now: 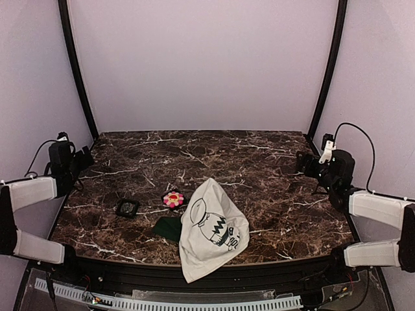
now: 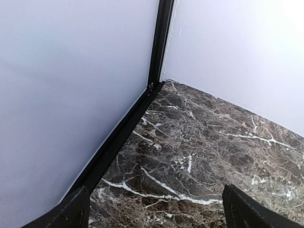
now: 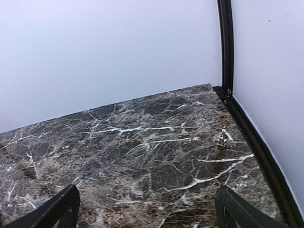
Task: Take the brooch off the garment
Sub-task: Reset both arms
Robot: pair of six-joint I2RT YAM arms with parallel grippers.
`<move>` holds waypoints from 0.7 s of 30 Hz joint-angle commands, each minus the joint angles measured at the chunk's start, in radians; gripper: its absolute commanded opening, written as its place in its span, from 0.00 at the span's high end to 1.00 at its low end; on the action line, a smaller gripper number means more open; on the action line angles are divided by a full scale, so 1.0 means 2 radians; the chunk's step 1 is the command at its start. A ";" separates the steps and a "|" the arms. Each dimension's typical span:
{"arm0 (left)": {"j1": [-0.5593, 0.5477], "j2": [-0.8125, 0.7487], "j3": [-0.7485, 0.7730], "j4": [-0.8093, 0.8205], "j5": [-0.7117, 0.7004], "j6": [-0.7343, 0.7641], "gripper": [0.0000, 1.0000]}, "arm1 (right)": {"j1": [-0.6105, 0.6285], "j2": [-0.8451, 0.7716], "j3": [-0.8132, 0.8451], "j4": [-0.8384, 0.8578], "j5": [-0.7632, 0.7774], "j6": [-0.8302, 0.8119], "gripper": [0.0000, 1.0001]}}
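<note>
**Dark marble tabletop with the brooch lying off the garment, both arms at the sides**

Brown marble with white veining forms the table (image 1: pixel 259 155), which is enclosed by pale lilac walls (image 1: pixel 201 65) joined at black corner posts (image 1: pixel 76 71).

The garment (image 1: pixel 211 227) lies crumpled near the front middle of the table. Its black cartoon print faces up and its lower end hangs over the near edge. A dark green part (image 1: pixel 167 228) sticks out from under its left side.

The brooch (image 1: pixel 173 199) rests on the bare marble just beside the upper left edge of the shirt, pink and white petals upward. It is not pinned to the cloth; whether it touches the fabric cannot be told. A small black square frame (image 1: pixel 127 207) lies to the left of the brooch, apart from it.

The left gripper (image 2: pixel 159 213) hangs over the far left part of the table, facing the left rear corner, well apart from the shirt. Its jaws are spread wide, with only marble between the black fingertips (image 2: pixel 71 211).

The right gripper (image 3: pixel 149 211) hangs at the far right side, facing the right rear corner. Its jaws are likewise spread wide and hold nothing.
</note>
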 commanded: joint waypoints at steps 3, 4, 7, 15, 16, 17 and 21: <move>0.000 -0.009 -0.105 0.209 -0.064 0.092 0.01 | -0.009 -0.035 -0.101 0.178 0.073 -0.082 0.01; 0.000 -0.005 -0.115 0.238 -0.063 0.096 0.01 | -0.009 -0.036 -0.113 0.191 0.080 -0.086 0.01; 0.000 0.006 -0.133 0.264 -0.049 0.104 0.01 | -0.009 -0.045 -0.131 0.211 0.095 -0.086 0.01; 0.000 0.033 -0.140 0.279 -0.044 0.089 0.01 | -0.009 -0.036 -0.143 0.235 0.095 -0.083 0.01; 0.000 0.033 -0.139 0.278 -0.042 0.089 0.01 | -0.009 -0.033 -0.142 0.235 0.093 -0.084 0.01; 0.000 0.035 -0.139 0.279 -0.042 0.089 0.01 | -0.009 -0.029 -0.140 0.234 0.091 -0.084 0.01; 0.000 0.040 -0.140 0.289 -0.031 0.094 0.01 | -0.009 -0.028 -0.139 0.232 0.090 -0.084 0.01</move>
